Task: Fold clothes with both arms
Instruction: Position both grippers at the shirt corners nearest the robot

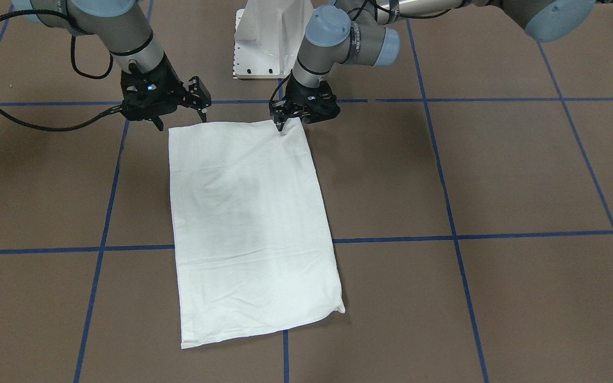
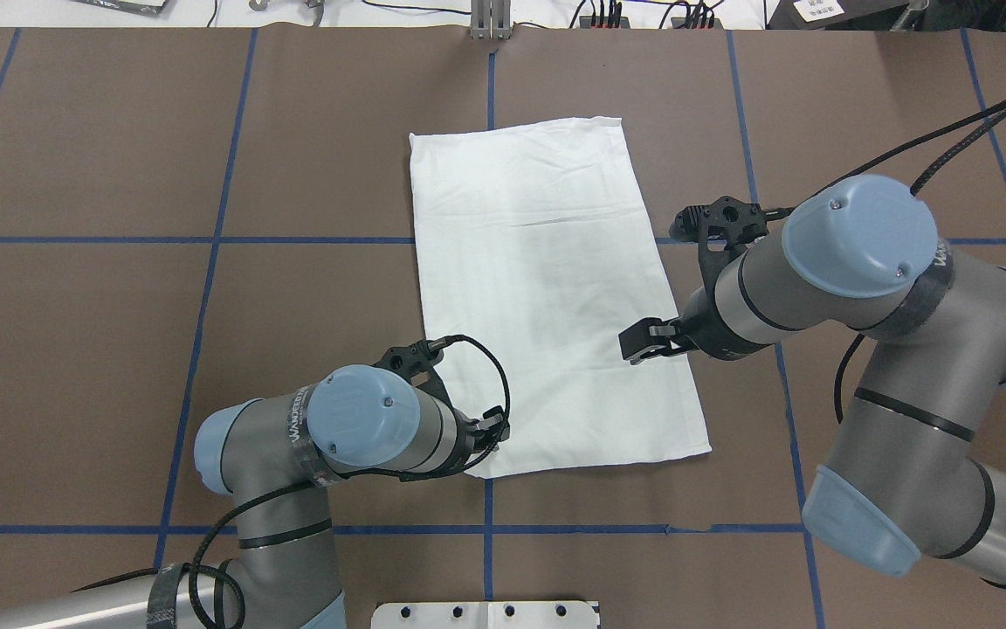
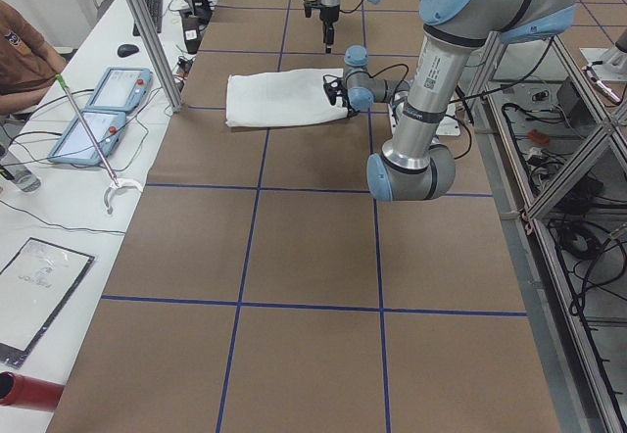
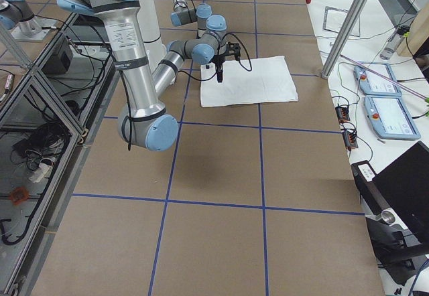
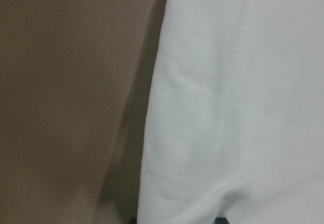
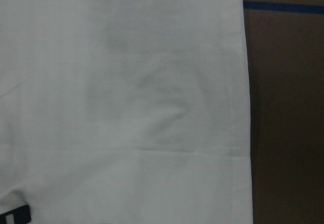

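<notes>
T-shirt (image 1: 248, 223) (image 2: 547, 288): white, folded to one long rectangle, with the plain side up.
Surface: mostly flat. Shallow creases run across it near both short ends, and one thin crease line crosses the middle. A faint grey shading sits at the centre.
Edges: both long edges are straight. The far corner on the robot's left looks thicker and slightly puffed.
Position: flat on the brown counter (image 1: 498, 175), about mid-width, with the long axis running away from the robot. It covers a crossing of the blue tape lines (image 1: 391, 238). The near short end lies just past the tape line in front of the white pedestal base (image 1: 264, 37).
Left fingers (image 1: 280, 124) (image 2: 490, 431): low at the near-left corner, pointing down onto the cloth. The wrist view shows two dark tips at the bottom edge, set apart, with white cloth (image 5: 238, 107) between them. Cannot tell whether they pinch it.
Right fingers (image 2: 643, 342) (image 1: 201, 103): spread wide and holding nothing, by the near-right corner. Their wrist view looks down on cloth (image 6: 126, 82) and its edge.
Left arm (image 2: 363, 428): bent low beside the near short end.
Right arm (image 2: 852, 253): higher, with the wrist turned downward.
</notes>
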You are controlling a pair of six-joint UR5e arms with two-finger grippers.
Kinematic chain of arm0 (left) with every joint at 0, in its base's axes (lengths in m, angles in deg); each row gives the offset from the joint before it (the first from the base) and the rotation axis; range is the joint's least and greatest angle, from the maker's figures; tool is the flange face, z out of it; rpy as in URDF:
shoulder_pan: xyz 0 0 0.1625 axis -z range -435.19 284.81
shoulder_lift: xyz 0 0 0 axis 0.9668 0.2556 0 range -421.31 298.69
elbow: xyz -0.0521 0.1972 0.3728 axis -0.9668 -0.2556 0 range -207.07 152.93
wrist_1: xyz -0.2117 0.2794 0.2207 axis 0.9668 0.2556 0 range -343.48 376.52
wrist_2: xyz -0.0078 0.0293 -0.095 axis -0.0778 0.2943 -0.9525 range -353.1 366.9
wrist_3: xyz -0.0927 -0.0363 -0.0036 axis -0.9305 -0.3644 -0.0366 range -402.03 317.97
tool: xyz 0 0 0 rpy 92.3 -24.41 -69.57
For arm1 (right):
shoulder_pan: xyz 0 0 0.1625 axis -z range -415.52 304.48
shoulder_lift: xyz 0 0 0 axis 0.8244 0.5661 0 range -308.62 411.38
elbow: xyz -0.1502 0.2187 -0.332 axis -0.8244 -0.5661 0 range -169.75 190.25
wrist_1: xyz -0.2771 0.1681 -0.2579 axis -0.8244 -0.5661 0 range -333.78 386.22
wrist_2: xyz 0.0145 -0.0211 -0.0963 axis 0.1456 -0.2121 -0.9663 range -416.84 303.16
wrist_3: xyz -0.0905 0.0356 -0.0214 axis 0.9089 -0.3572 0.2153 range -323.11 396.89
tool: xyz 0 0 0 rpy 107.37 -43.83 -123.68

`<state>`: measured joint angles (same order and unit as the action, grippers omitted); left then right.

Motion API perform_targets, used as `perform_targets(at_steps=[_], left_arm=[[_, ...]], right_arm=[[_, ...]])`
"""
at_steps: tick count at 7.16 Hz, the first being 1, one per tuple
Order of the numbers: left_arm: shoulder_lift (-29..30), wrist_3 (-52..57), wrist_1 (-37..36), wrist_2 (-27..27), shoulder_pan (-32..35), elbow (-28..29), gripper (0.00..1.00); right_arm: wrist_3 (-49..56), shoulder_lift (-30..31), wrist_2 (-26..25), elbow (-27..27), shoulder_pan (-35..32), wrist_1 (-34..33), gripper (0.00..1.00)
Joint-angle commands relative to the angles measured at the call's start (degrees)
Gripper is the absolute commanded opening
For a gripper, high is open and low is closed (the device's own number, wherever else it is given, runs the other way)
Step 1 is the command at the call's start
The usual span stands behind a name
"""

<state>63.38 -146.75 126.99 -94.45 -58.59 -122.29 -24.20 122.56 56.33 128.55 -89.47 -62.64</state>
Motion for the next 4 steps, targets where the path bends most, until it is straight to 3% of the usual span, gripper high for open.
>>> perform_targets(at_steps=[1, 4], left_arm=[[-0.3, 0.0, -0.3, -0.2, 0.0, -0.4, 0.58], [-0.4, 0.0, -0.5, -0.2, 0.1, -0.8, 0.52]], right_arm=[[0.0, 0.0, 0.0, 0.0, -0.1, 0.0, 1.0], [0.0, 0.6, 0.1, 0.1, -0.1, 0.0, 1.0]])
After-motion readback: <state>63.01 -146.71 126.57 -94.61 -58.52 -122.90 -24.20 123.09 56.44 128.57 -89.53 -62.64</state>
